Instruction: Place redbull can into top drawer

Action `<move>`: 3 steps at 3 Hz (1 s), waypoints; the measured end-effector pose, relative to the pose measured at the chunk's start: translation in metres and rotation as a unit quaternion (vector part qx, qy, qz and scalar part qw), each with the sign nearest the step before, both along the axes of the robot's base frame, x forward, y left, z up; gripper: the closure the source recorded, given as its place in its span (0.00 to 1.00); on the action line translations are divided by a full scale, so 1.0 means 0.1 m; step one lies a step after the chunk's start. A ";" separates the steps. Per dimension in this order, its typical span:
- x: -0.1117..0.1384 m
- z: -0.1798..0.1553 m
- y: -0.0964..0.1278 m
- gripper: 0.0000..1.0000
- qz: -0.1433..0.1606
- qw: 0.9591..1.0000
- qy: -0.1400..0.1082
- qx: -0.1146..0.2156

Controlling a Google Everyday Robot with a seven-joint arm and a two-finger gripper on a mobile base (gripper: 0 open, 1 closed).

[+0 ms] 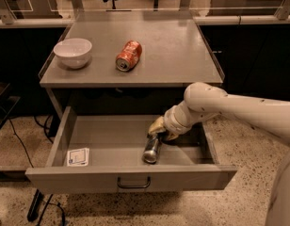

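The redbull can (151,149), slim and silvery, lies on its side on the floor of the open top drawer (112,142), right of the middle, one end towards the front. My gripper (157,131) is inside the drawer at the can's far end, reaching in from the right on a cream arm. A small white card (78,157) lies at the drawer's front left. The drawer's dark bar handle (133,183) shows on its front.
On the cabinet top (182,55) a white bowl (73,52) stands at the left and an orange-red can (128,55) lies on its side beside it. Dark cables (22,140) and a stand's leg are on the floor at the left.
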State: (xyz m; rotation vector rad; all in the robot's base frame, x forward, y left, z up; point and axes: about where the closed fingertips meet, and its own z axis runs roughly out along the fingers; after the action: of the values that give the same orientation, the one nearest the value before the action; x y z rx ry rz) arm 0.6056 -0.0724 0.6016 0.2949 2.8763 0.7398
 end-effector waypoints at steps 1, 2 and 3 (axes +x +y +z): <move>0.00 0.00 0.00 0.59 0.000 1.000 0.000 0.000; 0.00 0.00 0.00 0.36 0.000 1.000 0.000 0.000; 0.00 0.00 0.00 0.13 0.000 1.000 0.000 0.000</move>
State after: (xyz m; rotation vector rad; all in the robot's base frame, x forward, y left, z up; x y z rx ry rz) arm 0.6056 -0.0723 0.6015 0.2948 2.8764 0.7398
